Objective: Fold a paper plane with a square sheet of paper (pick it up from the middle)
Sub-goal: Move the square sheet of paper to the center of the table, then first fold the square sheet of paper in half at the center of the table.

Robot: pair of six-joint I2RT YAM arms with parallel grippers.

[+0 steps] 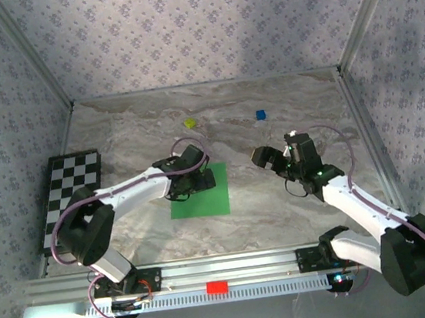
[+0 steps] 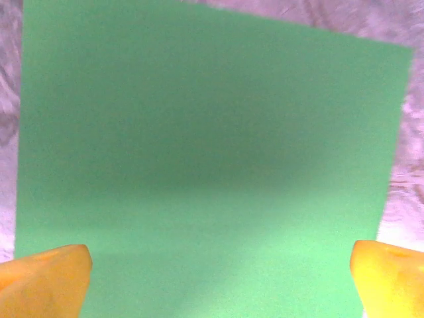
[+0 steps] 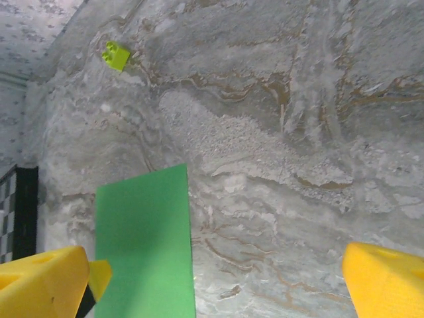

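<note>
L end effector (image 2: 218,275) wide over flat green sheet (image 1: 206,201), R end effector (image 3: 215,281) wide, off its R edge

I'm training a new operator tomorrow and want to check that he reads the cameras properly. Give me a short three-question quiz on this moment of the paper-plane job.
1. Fill in: the jaws of the left gripper and the right gripper both stand ____.
2. True or false: the square sheet of paper is already folded into a dart.
3. Which gripper is over the sheet? A) left B) right C) both

Key
1. open
2. False: it lies flat and unfolded.
3. A
</note>
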